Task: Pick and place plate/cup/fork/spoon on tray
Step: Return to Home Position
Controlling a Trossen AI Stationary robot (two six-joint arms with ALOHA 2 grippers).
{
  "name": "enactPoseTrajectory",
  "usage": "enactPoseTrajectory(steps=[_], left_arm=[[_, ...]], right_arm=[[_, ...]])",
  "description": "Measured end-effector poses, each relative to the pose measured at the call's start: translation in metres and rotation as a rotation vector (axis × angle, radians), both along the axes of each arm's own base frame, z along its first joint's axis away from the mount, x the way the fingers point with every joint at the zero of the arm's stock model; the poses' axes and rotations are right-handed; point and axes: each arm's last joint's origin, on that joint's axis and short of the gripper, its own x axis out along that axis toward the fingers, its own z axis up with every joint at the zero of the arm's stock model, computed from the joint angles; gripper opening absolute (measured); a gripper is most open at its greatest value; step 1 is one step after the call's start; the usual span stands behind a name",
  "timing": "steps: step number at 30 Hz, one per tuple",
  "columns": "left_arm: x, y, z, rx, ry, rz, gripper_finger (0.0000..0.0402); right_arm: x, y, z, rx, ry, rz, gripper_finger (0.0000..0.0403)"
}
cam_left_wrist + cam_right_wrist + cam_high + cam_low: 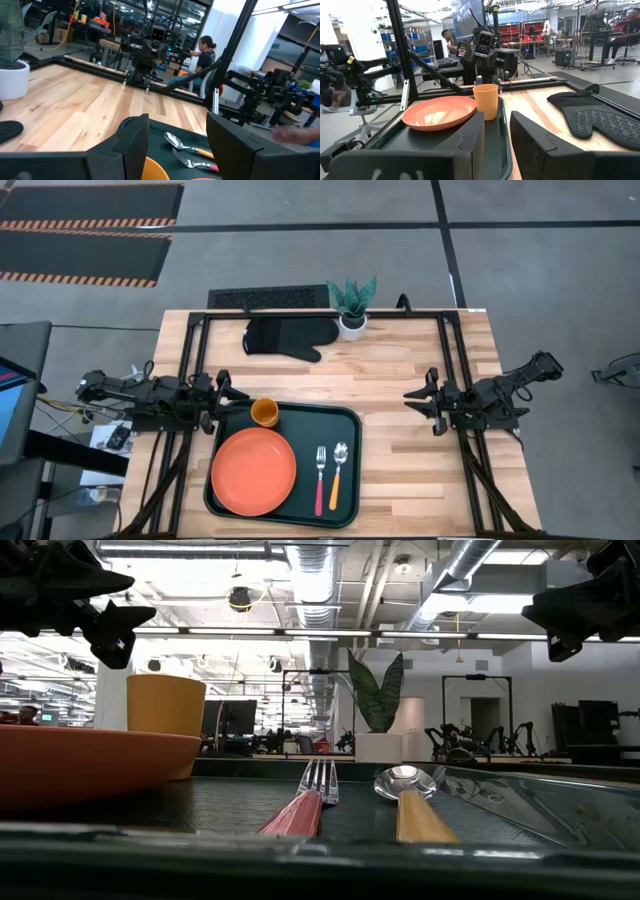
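Note:
The dark green tray point(345, 420) lies on the table's near middle. On it rest the orange plate point(254, 471) at the left, the orange-yellow cup point(264, 412) upright at its far left corner, the red-handled fork point(320, 477) and the orange-handled spoon point(337, 472) side by side at the right. My left gripper point(228, 393) is open and empty, raised just left of the cup. My right gripper point(418, 402) is open and empty, raised to the tray's right. The cup point(485, 101) and plate point(440, 112) also show in the right wrist view.
A black oven mitt point(288, 337) lies on the table's far side. A white pot with a green plant point(352, 308) stands at the far edge. Bare wood lies between the tray and my right gripper. People sit in the room beyond the table.

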Motion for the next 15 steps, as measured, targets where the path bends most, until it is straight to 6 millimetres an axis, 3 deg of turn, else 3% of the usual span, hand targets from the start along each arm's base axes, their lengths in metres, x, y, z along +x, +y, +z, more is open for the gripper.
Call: enactPoseTrajectory(steps=[15], left_arm=[[0.0000, 0.0000, 0.0000, -0.019, 0.001, -0.001, 0.0185]], right_arm=[[0.0000, 0.0000, -0.0001, 0.000, 0.000, 0.000, 0.0119]])
